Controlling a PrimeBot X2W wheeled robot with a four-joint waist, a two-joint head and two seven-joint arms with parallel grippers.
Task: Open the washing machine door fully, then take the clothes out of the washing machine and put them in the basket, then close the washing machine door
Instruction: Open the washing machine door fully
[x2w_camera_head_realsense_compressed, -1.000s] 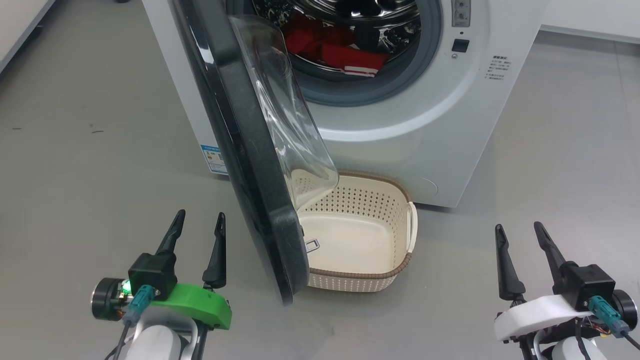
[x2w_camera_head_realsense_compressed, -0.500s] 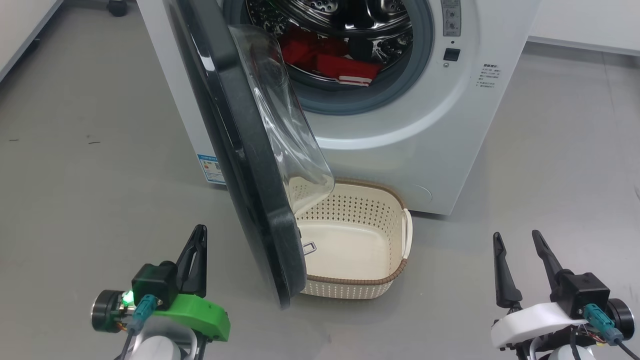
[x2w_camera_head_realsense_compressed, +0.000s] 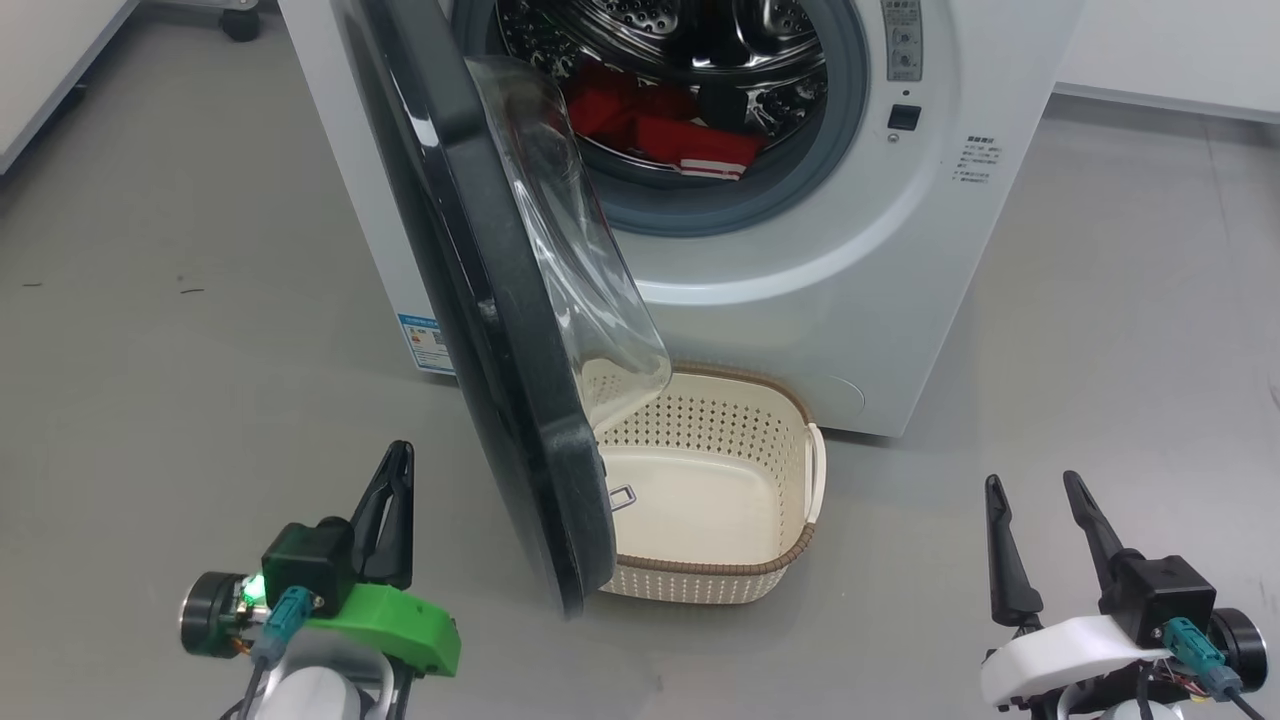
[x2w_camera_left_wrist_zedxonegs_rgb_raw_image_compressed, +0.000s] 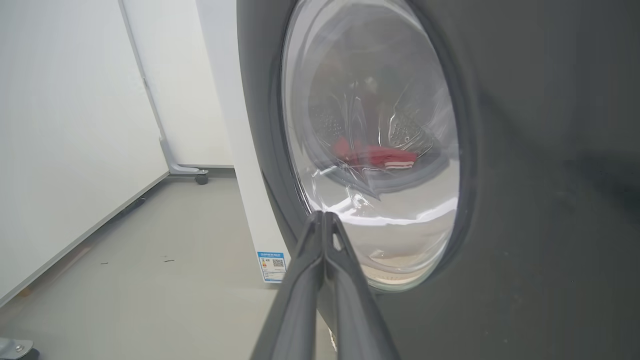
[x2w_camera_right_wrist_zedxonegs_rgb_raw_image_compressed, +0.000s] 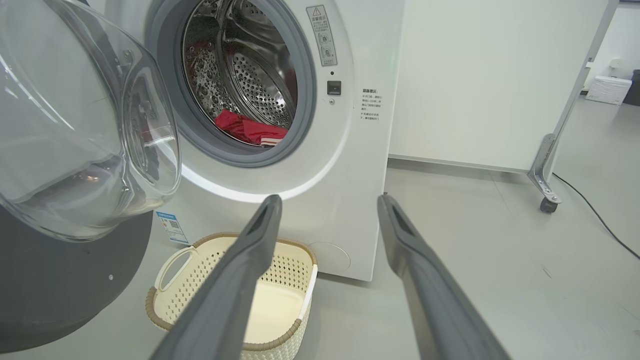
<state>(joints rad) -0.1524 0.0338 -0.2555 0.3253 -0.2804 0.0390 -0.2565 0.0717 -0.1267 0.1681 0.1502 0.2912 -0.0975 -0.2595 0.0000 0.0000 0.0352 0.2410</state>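
The left gripper sits low at the left of the head view. Its two dark fingers are pressed flat together with nothing between them, and they point up and forward from a green wrist cover above a pale forearm. Just to its right, across a strip of grey floor, is the near edge of the washing machine door. The door stands partly open, swung out toward the robot. In the left wrist view the clenched gripper is aimed at the lower edge of the door's round glass.

The right gripper is low at the right of the head view. Its fingers are spread wide and released, grasping nothing, and they rise from a white wrist cover above bare floor. In the right wrist view the gripper points toward the lower front of the washing machine.

The basket stands on the floor between the two grippers and a little beyond them. It is close to the door's edge and well apart from the right gripper, and its left part lies under the door's bulging glass bowl. In the right wrist view the basket sits just in front of the machine.

Behind the basket is the white washing machine, with a small blue sticker low on its left corner. The red clothes lie at the bottom of the steel drum, inside the grey gasket, well beyond both grippers. The clothes also show in the right wrist view, white stripes at one hem.
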